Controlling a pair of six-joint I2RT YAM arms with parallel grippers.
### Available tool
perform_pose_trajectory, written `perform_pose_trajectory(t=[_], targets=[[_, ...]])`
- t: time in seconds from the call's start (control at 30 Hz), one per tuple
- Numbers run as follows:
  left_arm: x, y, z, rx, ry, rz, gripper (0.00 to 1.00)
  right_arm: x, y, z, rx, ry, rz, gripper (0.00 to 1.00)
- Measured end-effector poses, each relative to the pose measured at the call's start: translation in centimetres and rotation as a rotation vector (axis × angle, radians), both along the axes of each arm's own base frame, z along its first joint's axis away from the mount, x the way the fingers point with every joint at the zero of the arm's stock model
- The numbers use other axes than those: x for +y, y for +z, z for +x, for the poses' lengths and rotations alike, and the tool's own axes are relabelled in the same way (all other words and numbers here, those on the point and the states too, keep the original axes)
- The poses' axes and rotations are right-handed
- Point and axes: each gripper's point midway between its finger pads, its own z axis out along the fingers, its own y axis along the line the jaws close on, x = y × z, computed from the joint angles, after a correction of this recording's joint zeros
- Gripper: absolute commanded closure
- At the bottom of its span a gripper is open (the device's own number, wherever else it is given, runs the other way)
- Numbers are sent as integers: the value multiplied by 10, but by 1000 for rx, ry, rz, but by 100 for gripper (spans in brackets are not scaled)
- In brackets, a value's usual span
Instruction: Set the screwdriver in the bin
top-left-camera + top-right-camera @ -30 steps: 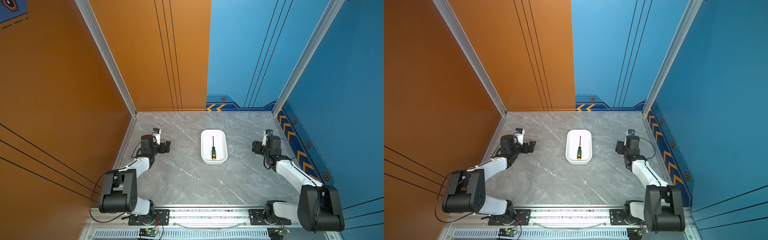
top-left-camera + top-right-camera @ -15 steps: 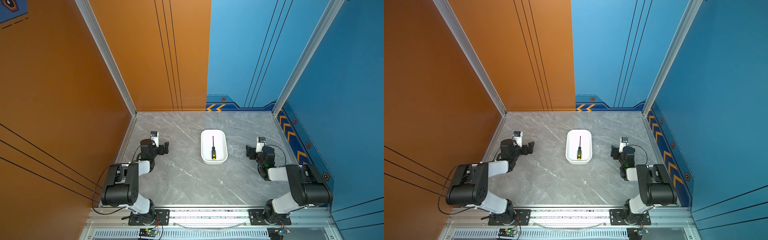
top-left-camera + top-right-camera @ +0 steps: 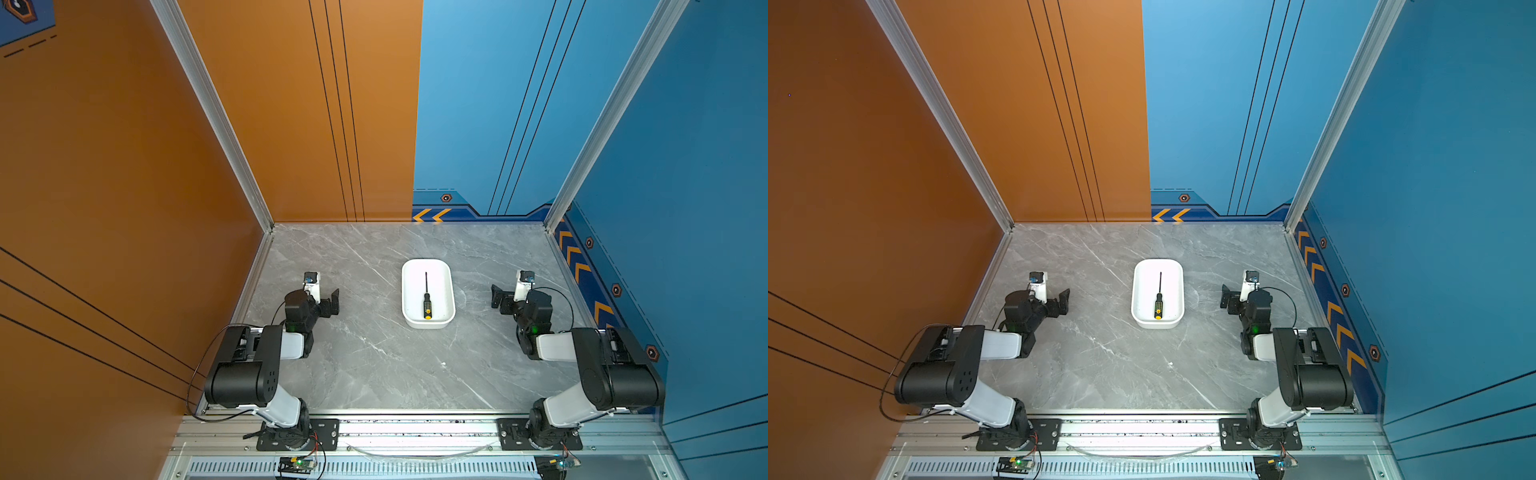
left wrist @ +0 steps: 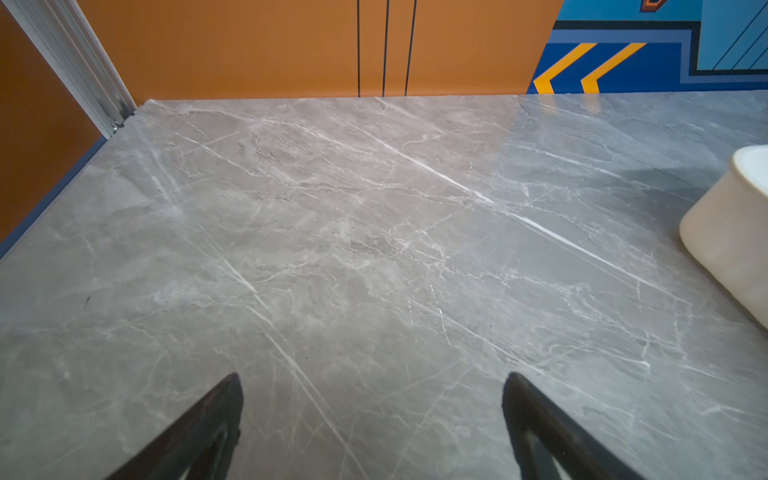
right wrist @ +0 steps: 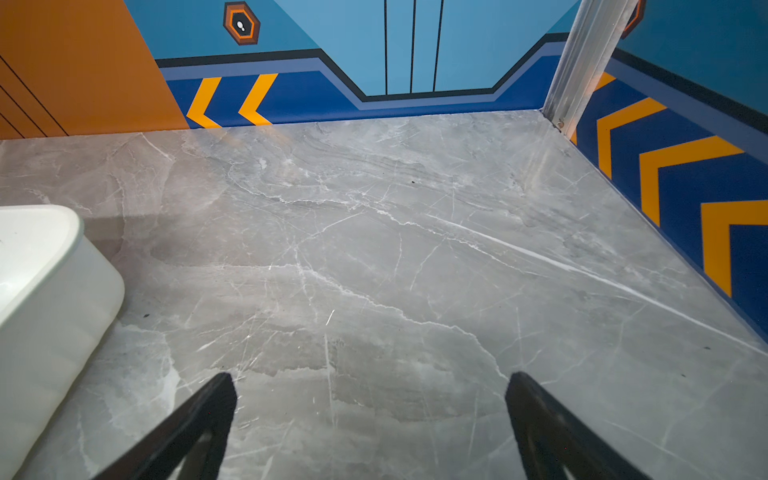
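The screwdriver (image 3: 427, 304) (image 3: 1158, 306), black with yellow markings and a yellow end cap, lies flat inside the white bin (image 3: 428, 324) (image 3: 1158, 324) at mid-table, its shaft pointing to the back wall. My left gripper (image 3: 333, 298) (image 3: 1063, 301) rests low, left of the bin, open and empty. My right gripper (image 3: 498, 296) (image 3: 1227, 299) sits low, right of the bin, also open and empty. In the left wrist view the left gripper (image 4: 372, 386) frames bare table, with the bin's corner (image 4: 731, 232) at the edge. The right gripper (image 5: 370, 386) shows the same beside the bin (image 5: 41, 291).
Grey marble tabletop (image 3: 374, 365) walled by an orange panel on the left and blue panels at the back and right. Both arms are folded low near the front rail (image 3: 415, 428), one on each side of the bin.
Both arms have shifted a little but stay folded low near the front rail. The right gripper drew slightly nearer the front and opened wider. The screwdriver has stayed in the bin.
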Motion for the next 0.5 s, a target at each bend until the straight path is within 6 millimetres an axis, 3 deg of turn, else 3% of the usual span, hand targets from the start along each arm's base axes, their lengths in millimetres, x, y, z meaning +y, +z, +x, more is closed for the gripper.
perform_pose_trajectory(t=[0.17,0.5], targets=[[12,4,2,-19,69,15,2,0,0,0,0,0,0,0],[14,4,2,-19,86,25,2,0,0,0,0,0,0,0]])
